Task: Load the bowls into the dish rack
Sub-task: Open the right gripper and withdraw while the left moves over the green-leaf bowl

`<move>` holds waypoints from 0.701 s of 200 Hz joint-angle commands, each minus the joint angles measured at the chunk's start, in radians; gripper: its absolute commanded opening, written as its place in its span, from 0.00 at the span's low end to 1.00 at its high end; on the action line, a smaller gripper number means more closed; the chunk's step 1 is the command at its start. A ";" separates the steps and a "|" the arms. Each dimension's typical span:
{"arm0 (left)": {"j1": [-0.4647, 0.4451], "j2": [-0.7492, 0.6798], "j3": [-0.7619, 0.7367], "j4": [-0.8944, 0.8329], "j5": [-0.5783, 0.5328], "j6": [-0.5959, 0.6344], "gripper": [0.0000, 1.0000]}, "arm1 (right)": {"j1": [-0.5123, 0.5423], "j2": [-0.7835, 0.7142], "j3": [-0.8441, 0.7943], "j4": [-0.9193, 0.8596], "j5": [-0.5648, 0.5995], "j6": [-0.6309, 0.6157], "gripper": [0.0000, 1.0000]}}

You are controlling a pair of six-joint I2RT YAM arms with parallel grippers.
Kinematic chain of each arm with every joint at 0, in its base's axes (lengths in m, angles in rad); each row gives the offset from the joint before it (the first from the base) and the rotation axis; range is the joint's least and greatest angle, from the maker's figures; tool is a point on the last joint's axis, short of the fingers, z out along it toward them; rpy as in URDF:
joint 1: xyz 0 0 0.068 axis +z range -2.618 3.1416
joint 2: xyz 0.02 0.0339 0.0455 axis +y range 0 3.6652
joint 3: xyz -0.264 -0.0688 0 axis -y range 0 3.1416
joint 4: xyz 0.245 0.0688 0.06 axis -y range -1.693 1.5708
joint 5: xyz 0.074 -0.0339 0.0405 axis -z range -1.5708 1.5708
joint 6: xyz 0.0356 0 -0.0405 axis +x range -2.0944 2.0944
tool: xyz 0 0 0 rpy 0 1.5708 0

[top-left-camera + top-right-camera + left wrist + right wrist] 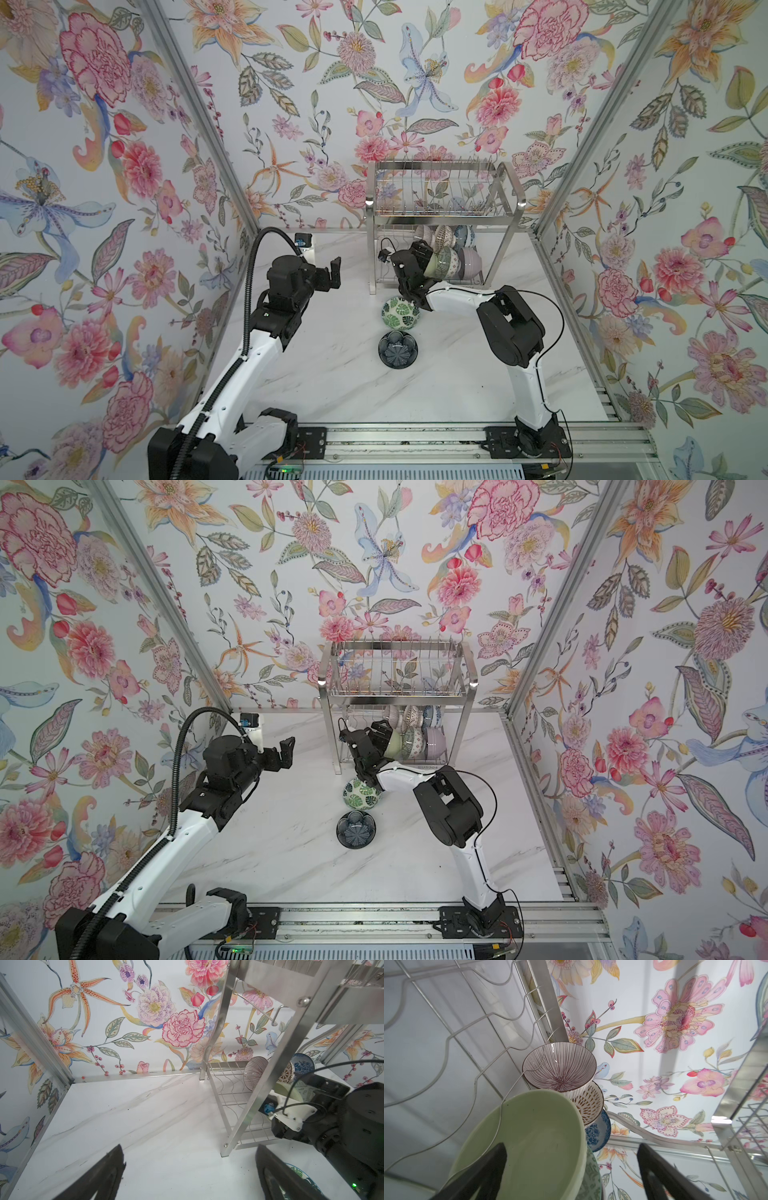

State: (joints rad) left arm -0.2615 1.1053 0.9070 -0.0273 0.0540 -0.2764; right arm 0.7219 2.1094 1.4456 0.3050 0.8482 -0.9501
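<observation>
In both top views only, navy bowl (398, 349) (355, 828)

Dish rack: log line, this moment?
right gripper open at pale green bowl in dish rack; left gripper open, empty; leaf bowl, navy bowl on table

White marble-pattern table (332, 374) carries everything. Dish rack (440, 214) stands on its flat legs at far side of table, close to back wall. Green leaf bowl (401, 313) rests on table just before rack. Navy bowl (398, 349) rests just beside it, nearer to front edge; contact between them unclear.
</observation>
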 commanded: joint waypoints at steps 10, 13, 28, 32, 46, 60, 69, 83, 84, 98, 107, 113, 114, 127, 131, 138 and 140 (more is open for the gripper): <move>-0.063 0.039 0.062 -0.054 -0.087 0.007 0.99 | -0.043 -0.079 -0.048 0.039 -0.068 0.114 0.99; -0.069 0.044 0.066 -0.059 -0.091 0.008 0.99 | -0.046 -0.084 -0.055 0.040 -0.074 0.121 0.99; -0.093 0.064 0.086 -0.074 -0.113 0.012 0.99 | -0.054 -0.117 -0.091 0.030 -0.126 0.148 0.99; -0.099 0.069 0.090 -0.079 -0.119 0.012 0.99 | -0.055 -0.128 -0.105 0.030 -0.144 0.158 0.99; -0.116 0.082 0.104 -0.089 -0.134 0.014 0.99 | -0.060 -0.170 -0.149 0.017 -0.215 0.201 0.99; -0.121 0.092 0.116 -0.095 -0.136 0.012 1.00 | -0.064 -0.220 -0.196 0.010 -0.298 0.250 0.99; -0.122 0.099 0.124 -0.098 -0.133 0.010 0.99 | -0.066 -0.250 -0.223 0.010 -0.351 0.277 0.99; -0.121 0.111 0.136 -0.102 -0.121 0.008 0.99 | -0.068 -0.282 -0.253 0.008 -0.414 0.301 0.99; -0.121 0.111 0.137 -0.103 -0.121 0.008 0.99 | -0.068 -0.283 -0.255 0.008 -0.417 0.302 0.99; -0.122 0.123 0.146 -0.109 -0.115 0.006 0.99 | -0.068 -0.296 -0.267 0.003 -0.448 0.311 0.99; -0.125 0.131 0.150 -0.112 -0.113 0.006 1.00 | -0.068 -0.301 -0.273 -0.003 -0.460 0.320 0.99; -0.128 0.135 0.151 -0.115 -0.113 0.005 0.99 | -0.068 -0.306 -0.279 -0.003 -0.469 0.324 0.99; -0.127 0.135 0.151 -0.116 -0.112 0.005 0.99 | -0.068 -0.307 -0.281 -0.004 -0.470 0.325 0.99; -0.131 0.141 0.153 -0.123 -0.112 0.005 0.99 | -0.068 -0.321 -0.292 -0.008 -0.487 0.343 0.99; -0.133 0.143 0.153 -0.125 -0.114 0.005 1.00 | -0.067 -0.327 -0.297 -0.012 -0.496 0.348 0.99; -0.135 0.145 0.153 -0.131 -0.116 0.005 0.99 | -0.068 -0.340 -0.309 -0.012 -0.511 0.358 0.99; -0.139 0.145 0.153 -0.133 -0.118 0.005 0.99 | -0.068 -0.346 -0.312 -0.013 -0.515 0.362 0.99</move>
State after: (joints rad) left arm -0.3817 1.2369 1.0309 -0.1230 -0.0418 -0.2760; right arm 0.6586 1.8133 1.1728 0.3130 0.4141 -0.6563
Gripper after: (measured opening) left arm 0.994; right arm 0.992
